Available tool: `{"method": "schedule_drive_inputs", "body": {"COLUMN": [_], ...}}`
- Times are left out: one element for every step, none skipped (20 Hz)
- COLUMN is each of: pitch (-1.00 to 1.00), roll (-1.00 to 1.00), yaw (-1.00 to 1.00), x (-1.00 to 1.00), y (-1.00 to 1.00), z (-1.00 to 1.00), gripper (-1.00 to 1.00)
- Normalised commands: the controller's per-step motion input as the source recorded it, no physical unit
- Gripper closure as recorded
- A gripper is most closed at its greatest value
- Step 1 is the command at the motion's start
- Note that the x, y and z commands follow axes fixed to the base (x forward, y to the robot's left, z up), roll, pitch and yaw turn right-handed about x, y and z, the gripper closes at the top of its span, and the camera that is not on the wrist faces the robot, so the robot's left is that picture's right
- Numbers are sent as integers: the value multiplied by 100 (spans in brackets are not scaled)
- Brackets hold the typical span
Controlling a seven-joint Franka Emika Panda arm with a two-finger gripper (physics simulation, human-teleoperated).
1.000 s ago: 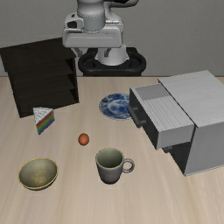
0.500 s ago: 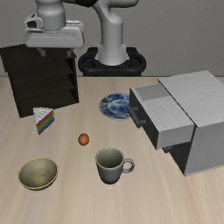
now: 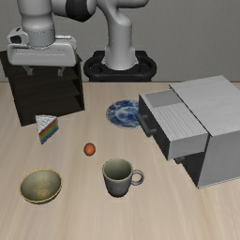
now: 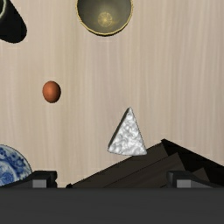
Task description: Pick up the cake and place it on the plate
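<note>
The cake (image 3: 45, 128) is a wedge with white icing and rainbow layers, standing on the table in front of the black shelf unit (image 3: 42, 82). In the wrist view the cake (image 4: 129, 134) lies just beyond the shelf's edge, ahead of my fingertips. The blue patterned plate (image 3: 122, 113) rests on the table towards the middle, beside the grey cabinet. My gripper (image 3: 42, 67) hangs high above the shelf unit, behind and above the cake, open and holding nothing. Its fingertips (image 4: 42, 179) stand wide apart around the gripper (image 4: 112, 181) midpoint.
A small brown egg (image 3: 89, 148), a green mug (image 3: 119, 175) and an olive bowl (image 3: 41, 187) sit on the table forward of the cake. A grey cabinet with an open drawer (image 3: 173, 127) fills the exterior view's right.
My arm has swung from the middle toward the exterior view's left and now hangs over the black shelf unit. The objects on the table have not moved.
</note>
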Motion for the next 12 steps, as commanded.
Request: {"method": "schedule_drive_inputs", "body": {"pitch": [0,0,0,0,0,0,0,0,0,0,0,0], "roll": [0,0,0,0,0,0,0,0,0,0,0,0], "yaw": [0,0,0,0,0,0,0,0,0,0,0,0], "x": [0,0,0,100,100,0,-100,0,0,0,0,0], "y": [-100,-100,-100,0,0,100,0,0,0,0,0,0], "z": [0,0,0,0,0,0,0,-100,-100,-100,-100,-100], "gripper": [-100,-100,-100,-100,-100,-100,-100,-100,-100,-100,-100,-100]}}
